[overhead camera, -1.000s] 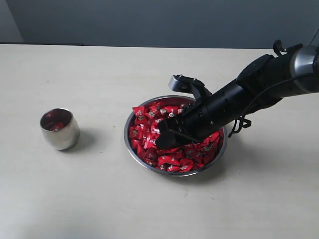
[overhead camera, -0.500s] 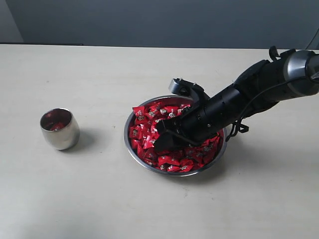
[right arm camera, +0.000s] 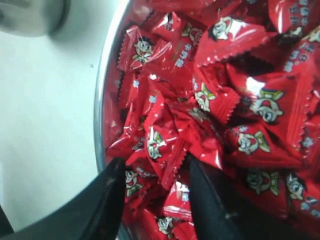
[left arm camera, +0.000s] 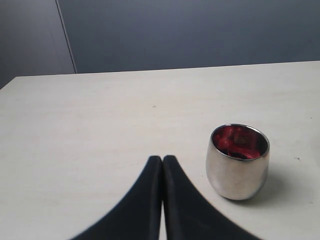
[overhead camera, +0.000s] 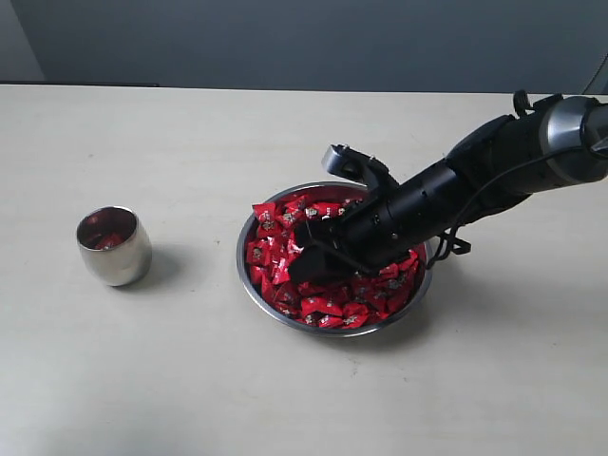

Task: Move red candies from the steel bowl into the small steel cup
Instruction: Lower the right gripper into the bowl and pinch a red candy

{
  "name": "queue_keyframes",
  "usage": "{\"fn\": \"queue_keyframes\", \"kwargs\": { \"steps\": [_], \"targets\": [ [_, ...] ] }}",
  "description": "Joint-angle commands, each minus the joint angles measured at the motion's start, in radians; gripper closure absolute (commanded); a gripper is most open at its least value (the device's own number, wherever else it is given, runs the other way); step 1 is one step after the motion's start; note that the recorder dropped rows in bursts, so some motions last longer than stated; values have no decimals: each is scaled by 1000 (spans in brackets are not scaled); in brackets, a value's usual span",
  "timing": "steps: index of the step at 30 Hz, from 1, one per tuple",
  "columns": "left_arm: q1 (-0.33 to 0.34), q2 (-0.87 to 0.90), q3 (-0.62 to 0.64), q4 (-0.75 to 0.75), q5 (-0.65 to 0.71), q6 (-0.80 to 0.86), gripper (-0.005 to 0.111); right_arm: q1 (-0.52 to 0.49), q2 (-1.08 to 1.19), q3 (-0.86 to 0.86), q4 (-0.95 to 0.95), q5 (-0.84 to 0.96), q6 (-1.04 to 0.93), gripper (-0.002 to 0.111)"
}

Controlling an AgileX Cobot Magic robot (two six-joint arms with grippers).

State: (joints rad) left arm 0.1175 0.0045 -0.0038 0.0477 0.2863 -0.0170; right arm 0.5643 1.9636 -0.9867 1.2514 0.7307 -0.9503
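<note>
Dozens of red candies (overhead camera: 328,306) fill the steel bowl (overhead camera: 242,271), which sits right of centre on your counter (overhead camera: 190,380). Your right gripper (overhead camera: 306,255) is down in the heap on the bowl's left side. Its jaws are partly open with a few wrappers lying between them, and nothing is pinched, as far as the wrist view lets you judge. The small steel cup (overhead camera: 114,249) stands upright well to the left of the bowl, with red showing inside it. Your left gripper (left arm camera: 162,161) hovers near the cup, jaws pressed together and empty.
</note>
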Motion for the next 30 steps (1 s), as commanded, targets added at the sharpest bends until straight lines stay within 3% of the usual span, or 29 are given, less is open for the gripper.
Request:
{"fn": "queue_keyframes", "kwargs": {
  "steps": [1,11,16,22,26,30],
  "targets": [
    [1,-4,4,-2,-2,-2,106,-5,-1,2,38,-6,-30,68],
    [1,-4,4,-2,-2,-2,106,-5,41,-37,40,14,-33,68],
    [1,-4,4,-2,-2,-2,106,-5,41,-37,61,-2,-33,82],
    [1,-4,4,-2,-2,-2,106,-5,41,-37,68,-11,-40,86],
    [1,-4,4,-2,-2,-2,106,-5,41,-37,66,-11,-42,109],
    [1,-4,4,-2,-2,-2,106,-5,41,-37,62,-16,-44,109]
  ]
}}
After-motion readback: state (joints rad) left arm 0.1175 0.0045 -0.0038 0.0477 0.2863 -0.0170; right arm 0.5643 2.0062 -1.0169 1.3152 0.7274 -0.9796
